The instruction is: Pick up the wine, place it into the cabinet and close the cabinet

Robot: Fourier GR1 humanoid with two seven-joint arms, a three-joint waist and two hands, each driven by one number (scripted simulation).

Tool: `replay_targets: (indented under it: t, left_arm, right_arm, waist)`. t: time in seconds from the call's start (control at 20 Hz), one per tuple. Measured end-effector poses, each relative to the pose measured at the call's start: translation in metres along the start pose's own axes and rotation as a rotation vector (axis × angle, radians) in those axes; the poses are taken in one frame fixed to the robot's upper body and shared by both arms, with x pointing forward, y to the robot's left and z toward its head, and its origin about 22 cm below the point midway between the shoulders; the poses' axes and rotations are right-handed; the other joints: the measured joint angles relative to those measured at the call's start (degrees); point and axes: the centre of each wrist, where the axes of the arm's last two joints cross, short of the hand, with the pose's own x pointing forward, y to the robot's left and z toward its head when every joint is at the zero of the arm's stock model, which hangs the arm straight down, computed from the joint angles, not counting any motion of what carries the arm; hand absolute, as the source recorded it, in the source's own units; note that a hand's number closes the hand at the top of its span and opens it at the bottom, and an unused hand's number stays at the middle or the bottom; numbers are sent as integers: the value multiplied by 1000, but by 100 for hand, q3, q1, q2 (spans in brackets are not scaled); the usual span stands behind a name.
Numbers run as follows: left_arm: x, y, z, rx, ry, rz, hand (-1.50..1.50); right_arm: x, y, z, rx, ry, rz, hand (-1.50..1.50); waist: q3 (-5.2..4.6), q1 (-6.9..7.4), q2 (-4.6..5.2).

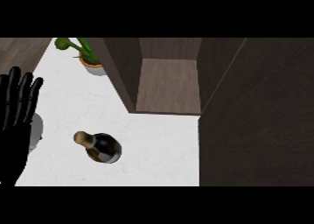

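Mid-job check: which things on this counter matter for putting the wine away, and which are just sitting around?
Part of the job:
- wine bottle, standing on the white counter, untouched
- cabinet, open, shelf bare
- cabinet door, swung open at the right

Just lying about:
- potted plant at the counter's back edge

The left hand rests open at the left edge; the right hand is out of view.

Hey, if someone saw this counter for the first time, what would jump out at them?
First the big black left hand, open with fingers up at the left edge. Next the wine bottle standing alone on the white counter, seen from above. Behind it gapes the open cabinet, with a potted plant to its left.
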Motion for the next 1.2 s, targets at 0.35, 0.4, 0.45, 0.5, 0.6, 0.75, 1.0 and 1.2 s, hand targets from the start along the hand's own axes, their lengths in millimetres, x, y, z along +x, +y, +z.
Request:
replay_targets:
  t: [0.35,0.4,0.45,0.5,0.6,0.75,1.0,1.2]
  left_arm:
    - [5,-52,31,65,74,16,-150]
    - [3,-60,35,76,106,67,-150]
    - [1,-69,38,87,133,109,-150]
    - [1,-77,41,98,151,142,-150]
    - [9,-93,48,113,176,198,-150]
    - [22,-120,49,122,194,240,-150]
    - [43,-145,48,134,194,266,-150]
    - [48,-150,46,161,187,226,-150]
  right_arm:
    - [5,14,24,57,57,-67,-150]
    - [6,15,27,89,83,-91,-150]
    - [7,18,30,118,105,-110,-150]
    - [9,18,34,139,122,-126,-150]
    - [16,17,40,172,152,-149,-150]
    - [34,14,42,203,172,-163,-150]
    - [53,16,42,220,185,-169,-150]
    - [64,17,39,223,197,-170,-150]
  waist:
    - [-41,-213,-9]
    - [-45,-238,-8]
    - [-47,-258,-8]
    - [-48,-273,-9]
    - [-48,-274,-14]
    - [-45,-279,-11]
    - [-46,-259,-4]
    - [-46,-257,-4]
